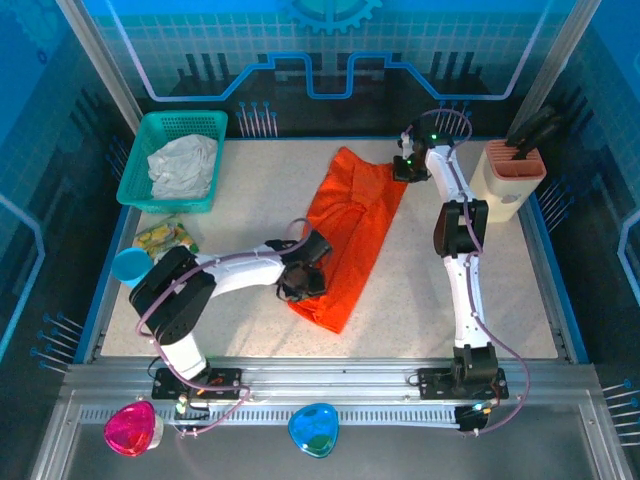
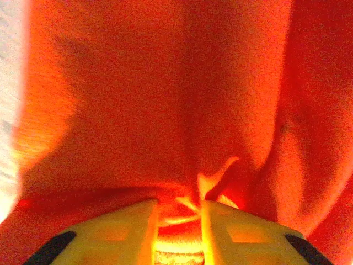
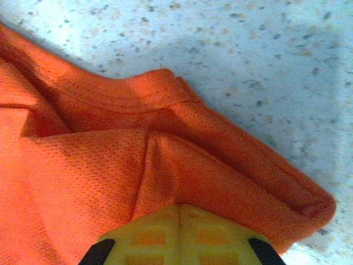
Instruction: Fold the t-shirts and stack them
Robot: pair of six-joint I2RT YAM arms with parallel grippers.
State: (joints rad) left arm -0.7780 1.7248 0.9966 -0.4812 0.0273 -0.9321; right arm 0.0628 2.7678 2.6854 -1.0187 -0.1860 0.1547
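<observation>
Readable marks: we made out a gear emblem (image 1: 330, 12) and circuit-style lines on the blue back wall; the printing on the yellow-green snack packet (image 1: 165, 237) was too small to read. The surface was a pale speckled table (image 1: 250, 190) with blue side rails and an aluminium rail along the near edge.

The orange t-shirt (image 1: 350, 240) lay half-folded in a long strip mid-table. The left gripper (image 1: 300, 285) sat on its near-left edge, jaws at a narrow gap and letting go of a bunch of orange cloth. The right gripper (image 1: 410, 170) was at the shirt's far corner, jaws pressed together on a fold beside the hem.

The whitish-grey t-shirt (image 1: 185, 165) was crumpled in the teal mesh basket (image 1: 170, 203) at far left. There was a blue cup (image 1: 128, 267) near the left arm and a cream holder (image 1: 515, 170) with dark handles at far right.
</observation>
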